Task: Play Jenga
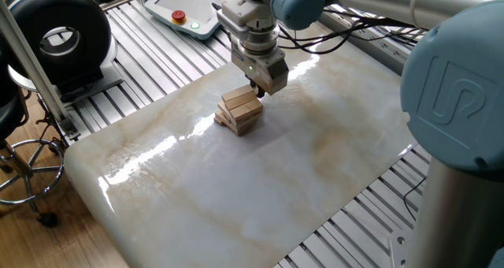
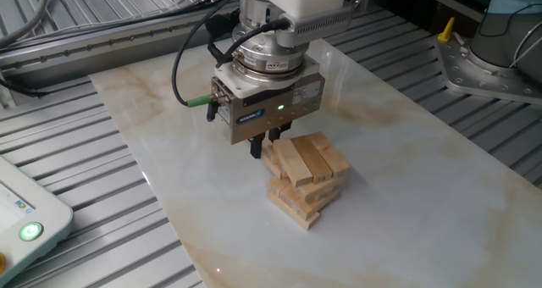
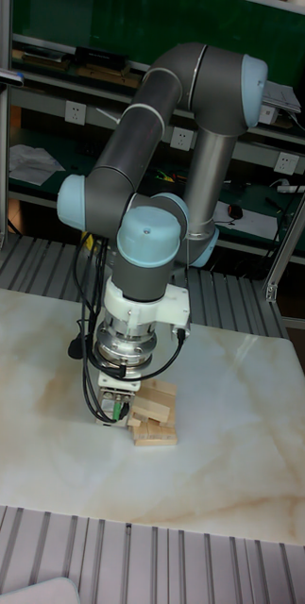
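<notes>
The Jenga (image 1: 240, 110) stack of light tan wooden blocks stands in a few crosswise layers on the marble tabletop (image 1: 236, 181); its lower blocks are skewed. In the other fixed view the Jenga (image 2: 306, 180) lies just right of my gripper (image 2: 265, 144). The gripper points straight down, with its dark fingers close together and nothing between them. The tips sit at the height of the stack's top layers, against its far side. In the tall view the gripper (image 3: 126, 412) is at the left of the Jenga (image 3: 156, 421), and the arm hides part of the stack.
A teach pendant (image 1: 183, 12) lies on the slatted aluminium frame behind the table. A black ring-shaped device (image 1: 59, 35) stands at the back left. A second pendant's corner (image 2: 25, 220) is at the left in the other fixed view.
</notes>
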You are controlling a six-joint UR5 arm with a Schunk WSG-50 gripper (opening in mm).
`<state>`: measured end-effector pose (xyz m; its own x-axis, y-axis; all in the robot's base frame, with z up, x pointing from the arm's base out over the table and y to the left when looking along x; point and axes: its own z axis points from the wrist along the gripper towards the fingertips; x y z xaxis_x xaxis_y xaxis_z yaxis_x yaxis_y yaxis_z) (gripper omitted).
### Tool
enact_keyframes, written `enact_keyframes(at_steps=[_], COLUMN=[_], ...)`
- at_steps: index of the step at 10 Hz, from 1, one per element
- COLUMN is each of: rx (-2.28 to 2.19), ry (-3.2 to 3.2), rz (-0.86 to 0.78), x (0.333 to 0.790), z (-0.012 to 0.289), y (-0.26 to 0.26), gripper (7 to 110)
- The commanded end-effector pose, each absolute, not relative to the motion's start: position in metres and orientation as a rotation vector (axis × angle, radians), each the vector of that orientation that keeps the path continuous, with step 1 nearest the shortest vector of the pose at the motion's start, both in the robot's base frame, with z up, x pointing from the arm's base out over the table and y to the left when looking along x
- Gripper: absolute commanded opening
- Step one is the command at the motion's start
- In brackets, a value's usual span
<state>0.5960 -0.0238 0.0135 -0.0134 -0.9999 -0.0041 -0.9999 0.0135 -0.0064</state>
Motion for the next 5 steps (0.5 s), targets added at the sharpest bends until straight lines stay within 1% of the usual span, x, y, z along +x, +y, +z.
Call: enact_keyframes(at_steps=[1, 5], rx=[-2.182, -2.19], ry=[2.228, 2.219], rz=[0.015, 0.013], x=[0.5959, 0.5947], z=[0.0117, 0.01], y=[-0.0253, -0.0313], gripper=[7, 7])
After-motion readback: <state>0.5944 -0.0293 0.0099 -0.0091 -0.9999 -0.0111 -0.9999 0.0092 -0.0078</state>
